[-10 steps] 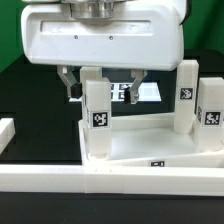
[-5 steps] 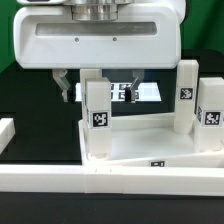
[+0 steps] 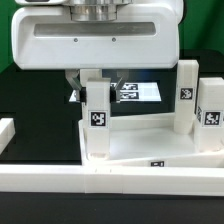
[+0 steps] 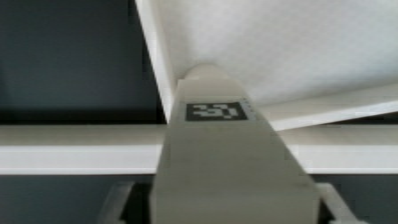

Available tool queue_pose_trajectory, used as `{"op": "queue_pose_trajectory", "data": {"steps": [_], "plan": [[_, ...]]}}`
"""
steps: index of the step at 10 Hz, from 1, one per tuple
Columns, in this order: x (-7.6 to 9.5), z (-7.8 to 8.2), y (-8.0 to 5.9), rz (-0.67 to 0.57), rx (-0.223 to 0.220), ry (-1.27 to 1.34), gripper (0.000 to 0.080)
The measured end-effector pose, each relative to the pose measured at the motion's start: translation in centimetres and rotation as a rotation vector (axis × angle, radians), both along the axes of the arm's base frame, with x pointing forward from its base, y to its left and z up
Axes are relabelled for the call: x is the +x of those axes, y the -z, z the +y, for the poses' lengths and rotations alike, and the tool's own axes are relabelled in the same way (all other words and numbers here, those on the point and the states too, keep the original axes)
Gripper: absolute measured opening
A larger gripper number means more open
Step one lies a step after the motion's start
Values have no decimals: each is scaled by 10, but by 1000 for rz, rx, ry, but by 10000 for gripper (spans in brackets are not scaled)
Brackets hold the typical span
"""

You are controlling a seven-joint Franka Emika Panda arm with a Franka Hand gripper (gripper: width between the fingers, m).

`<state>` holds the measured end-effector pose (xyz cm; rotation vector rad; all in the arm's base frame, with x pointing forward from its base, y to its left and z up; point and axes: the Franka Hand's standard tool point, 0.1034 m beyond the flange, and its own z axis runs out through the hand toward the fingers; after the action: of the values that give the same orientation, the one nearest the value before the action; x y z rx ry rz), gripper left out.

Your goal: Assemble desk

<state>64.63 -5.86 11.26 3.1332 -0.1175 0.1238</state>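
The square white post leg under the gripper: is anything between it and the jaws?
Nothing visible. The gripper stands directly over the square white post leg, one jaw on each side of its top, and no other part lies between them.

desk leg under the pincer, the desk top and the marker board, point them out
desk leg (image 3: 97, 110), exterior view, tagged front face
desk top (image 3: 150, 130), exterior view, inner floor
marker board (image 3: 140, 92), exterior view, printed surface

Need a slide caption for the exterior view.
Claw closed around an upright leg standing in the desk top; two more legs stand upright.
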Motion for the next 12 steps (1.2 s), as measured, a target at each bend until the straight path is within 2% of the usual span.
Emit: {"op": "queue_pose_trajectory", "data": {"steps": [2, 4, 9, 12], "plan": [[0, -1, -1, 4, 6, 29, 288], [3, -8, -5, 17, 42, 254, 288], [1, -14, 0, 27, 106, 751, 290], [1, -15, 2, 35, 128, 1057, 290]]}}
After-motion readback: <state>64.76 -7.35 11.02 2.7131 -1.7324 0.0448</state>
